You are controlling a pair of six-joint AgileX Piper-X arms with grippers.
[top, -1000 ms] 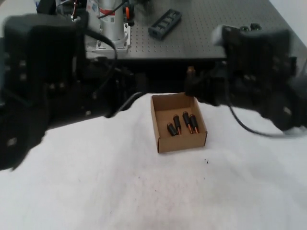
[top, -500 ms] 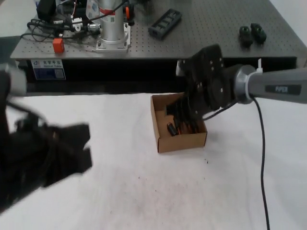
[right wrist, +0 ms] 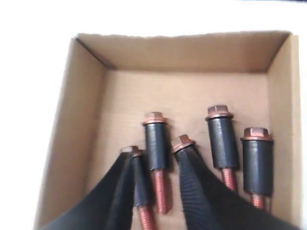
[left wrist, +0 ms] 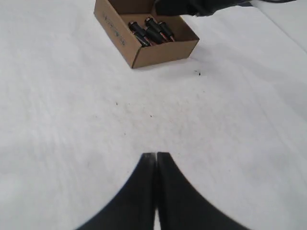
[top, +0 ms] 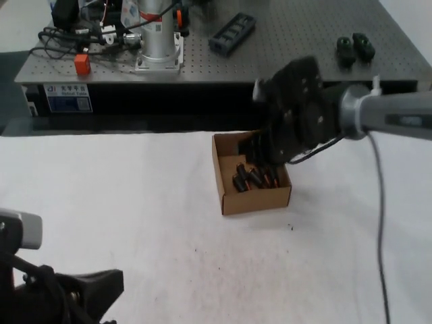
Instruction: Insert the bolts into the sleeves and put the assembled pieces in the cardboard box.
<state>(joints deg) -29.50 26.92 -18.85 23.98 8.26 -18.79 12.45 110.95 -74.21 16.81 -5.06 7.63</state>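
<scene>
— Entry one, the cardboard box?
— Open-topped, standing mid-way along the cloth-covered counter.
— Contents?
— Five assembled pieces, lying side by side on the box floor. Each is a copper-coloured bolt in a black sleeve. Every bolt I can see is sleeved and boxed.
— Right end effector?
— Just above the box, fingers apart. Two pieces show between them, and they don't look gripped.
— Left end effector?
— Low over the counter, well apart from the box. Fingers pressed together, holding nothing.
— Status?
— Assembly and boxing look finished, by my reckoning. All that seems left is to move the right arm away.
</scene>
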